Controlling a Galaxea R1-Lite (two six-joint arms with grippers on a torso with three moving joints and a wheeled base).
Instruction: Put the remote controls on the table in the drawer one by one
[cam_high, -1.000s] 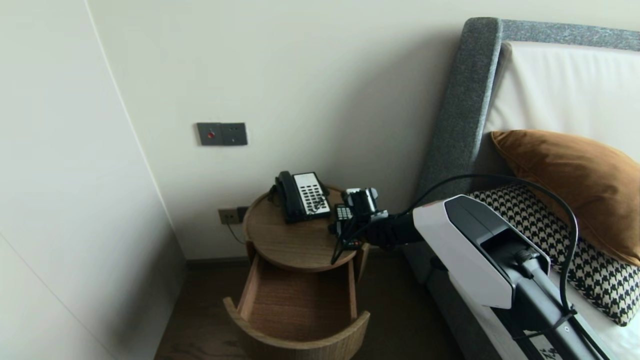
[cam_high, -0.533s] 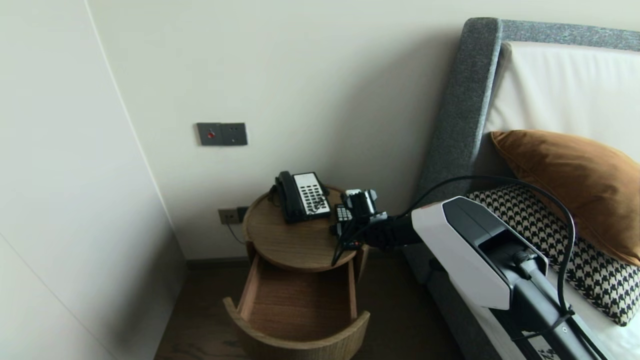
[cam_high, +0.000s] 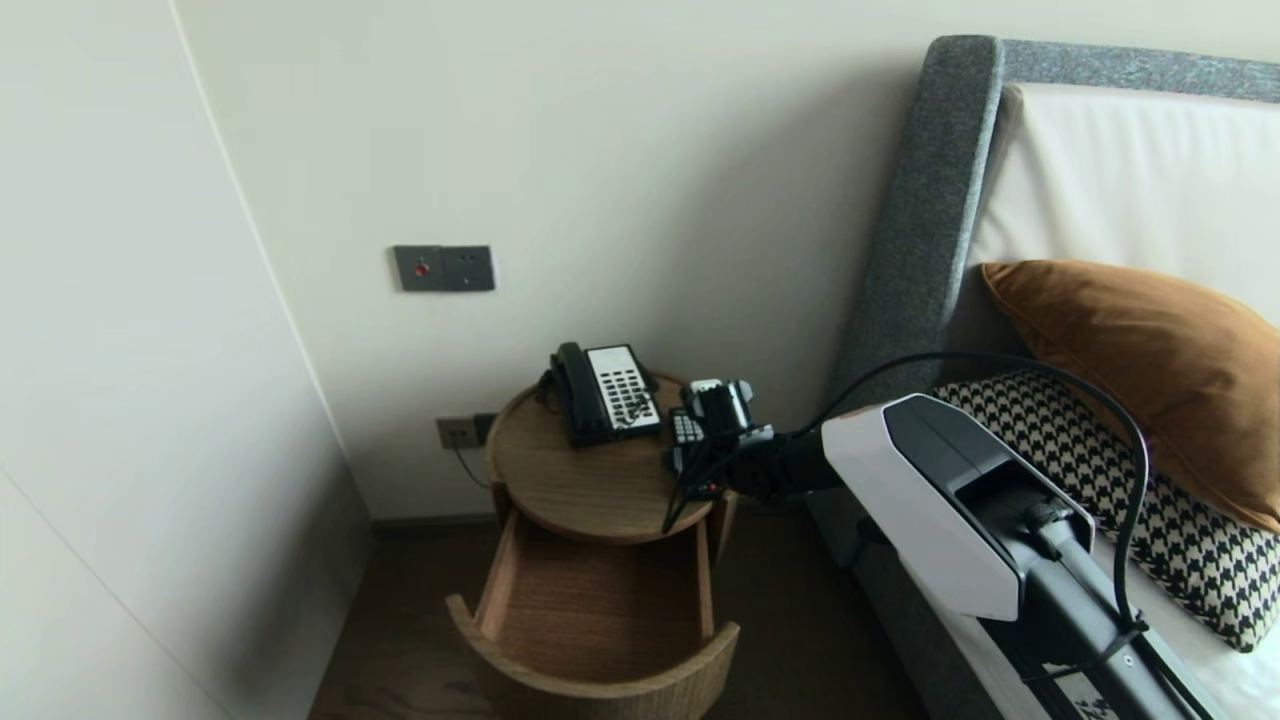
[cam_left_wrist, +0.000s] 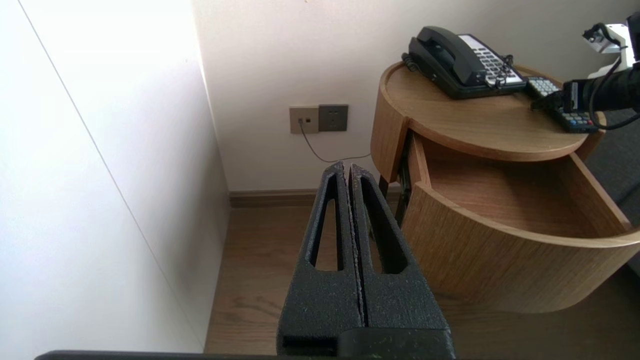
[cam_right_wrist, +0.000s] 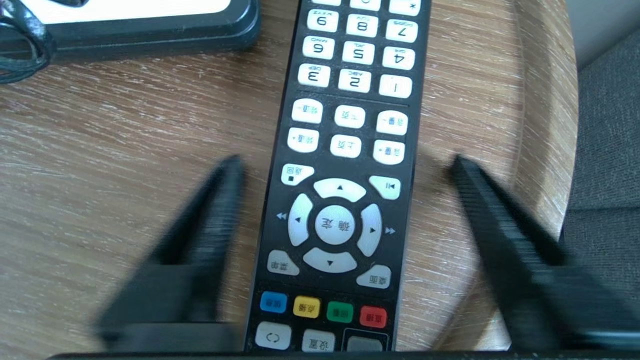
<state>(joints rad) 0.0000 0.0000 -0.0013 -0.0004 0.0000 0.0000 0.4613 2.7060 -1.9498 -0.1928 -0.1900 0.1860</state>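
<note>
A black remote control (cam_right_wrist: 345, 165) with white keys and four coloured buttons lies flat on the round wooden bedside table (cam_high: 570, 490), near its right rim. My right gripper (cam_right_wrist: 345, 162) hangs just over it, open, one finger on each long side with a gap to the remote on both sides; in the head view the right gripper (cam_high: 700, 445) covers most of the remote (cam_high: 684, 426). My left gripper (cam_left_wrist: 348, 167) is shut and empty, hovering low over the floor left of the table. In that left wrist view the remote (cam_left_wrist: 560, 102) shows beside the right arm.
A black desk phone (cam_high: 605, 392) sits at the table's back, close to the remote. The drawer (cam_high: 600, 610) under the tabletop stands pulled out and holds nothing. A bed with a grey headboard (cam_high: 925, 210) and cushions is on the right, and a wall runs along the left.
The right gripper's fingers have narrowed a little around the remote and look blurred. The arm has barely shifted; the remote, the phone and the drawer are as before.
</note>
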